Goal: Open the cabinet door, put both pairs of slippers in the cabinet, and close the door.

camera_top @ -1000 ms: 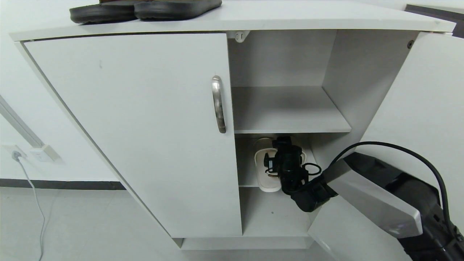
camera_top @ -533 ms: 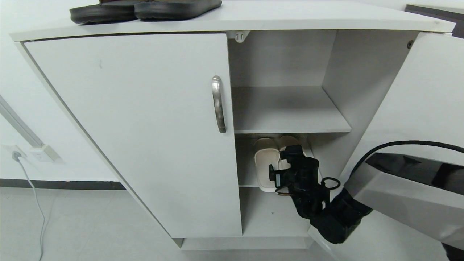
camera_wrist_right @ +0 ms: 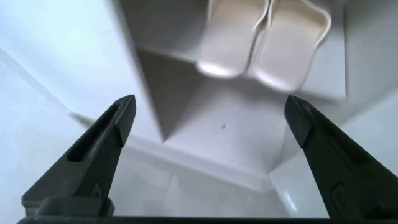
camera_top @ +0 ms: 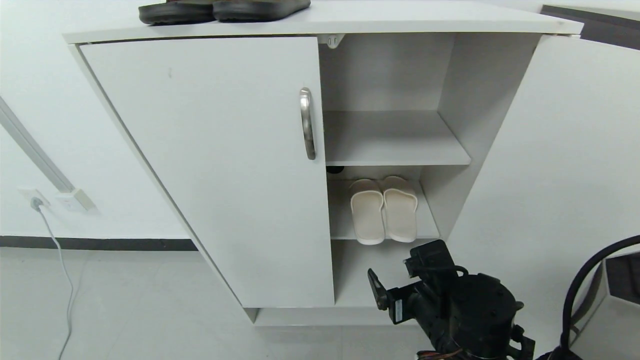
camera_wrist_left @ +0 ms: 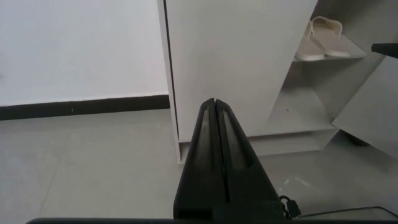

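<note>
Cream slippers [camera_top: 383,210] on middle cabinet shelf [camera_top: 339,216]

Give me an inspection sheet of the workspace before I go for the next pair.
Surface: middle shelf carries one pair.
Job's things: white slippers side by side on the middle shelf; dark slippers on the cabinet top; right door open, left door shut.
Clutter: nothing seen.
Grippers: right gripper open, holding nothing, low before the open bay; left gripper shut, over the floor.
Cables: cord hangs from the socket left of the cabinet.
Surroundings: white wall, dark baseboard.
</note>
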Controlling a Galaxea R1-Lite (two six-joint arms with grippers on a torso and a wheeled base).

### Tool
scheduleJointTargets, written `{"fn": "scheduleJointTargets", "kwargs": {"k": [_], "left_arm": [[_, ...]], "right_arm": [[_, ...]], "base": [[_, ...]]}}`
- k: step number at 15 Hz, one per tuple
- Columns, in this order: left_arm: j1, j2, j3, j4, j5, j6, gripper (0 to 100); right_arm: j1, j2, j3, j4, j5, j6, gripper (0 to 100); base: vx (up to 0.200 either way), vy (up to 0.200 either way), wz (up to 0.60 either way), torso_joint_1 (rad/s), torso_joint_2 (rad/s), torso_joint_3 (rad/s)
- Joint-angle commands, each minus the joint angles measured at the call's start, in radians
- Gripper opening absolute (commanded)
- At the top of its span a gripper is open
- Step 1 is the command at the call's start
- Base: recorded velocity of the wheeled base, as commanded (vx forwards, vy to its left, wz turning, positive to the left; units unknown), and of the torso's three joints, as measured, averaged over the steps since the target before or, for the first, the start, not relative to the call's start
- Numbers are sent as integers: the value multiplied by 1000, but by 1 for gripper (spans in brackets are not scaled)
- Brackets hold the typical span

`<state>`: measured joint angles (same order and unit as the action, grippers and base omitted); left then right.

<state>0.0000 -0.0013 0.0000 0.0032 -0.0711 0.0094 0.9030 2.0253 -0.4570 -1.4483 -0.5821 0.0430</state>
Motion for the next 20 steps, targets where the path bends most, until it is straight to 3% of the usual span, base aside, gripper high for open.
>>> {"fn": "scheduleJointTargets", "kwargs": {"k": [1, 11, 20], "left_arm": [[0, 1, 0, 0, 1, 0, 0], [0, 1, 0, 0, -1, 0, 0], [0, 1, 0, 0, -1, 0, 0]], "right_arm": [[7, -20, 11, 0, 1, 5, 100], [4, -23, 12, -1, 1, 8, 100], [2, -22, 15, -9, 1, 6, 100]], "base": [[-200, 0, 0, 7, 2, -2], [0, 0, 0, 0, 0, 0], [0, 0, 0, 1, 5, 191]]}}
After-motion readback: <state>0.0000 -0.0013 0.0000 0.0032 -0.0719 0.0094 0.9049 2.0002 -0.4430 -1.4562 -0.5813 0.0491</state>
